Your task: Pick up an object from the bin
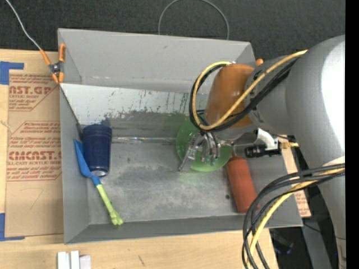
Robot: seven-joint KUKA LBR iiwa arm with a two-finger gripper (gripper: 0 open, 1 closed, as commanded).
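Green round dish (186, 138) is lying flat just right of frame centre in the bin (146, 206), its outline favouring no direction, and the pincer (199, 153) is hanging over its middle, open or closed I cannot tell.

A dark blue cup (97, 148) sits at the frame's left, touching a blue-headed tool with a yellow-green handle (107, 202) that slants toward the bottom. A red-orange cylinder (242, 186) lies at lower right.

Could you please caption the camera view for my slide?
End effector over green disc, red cylinder beside it.
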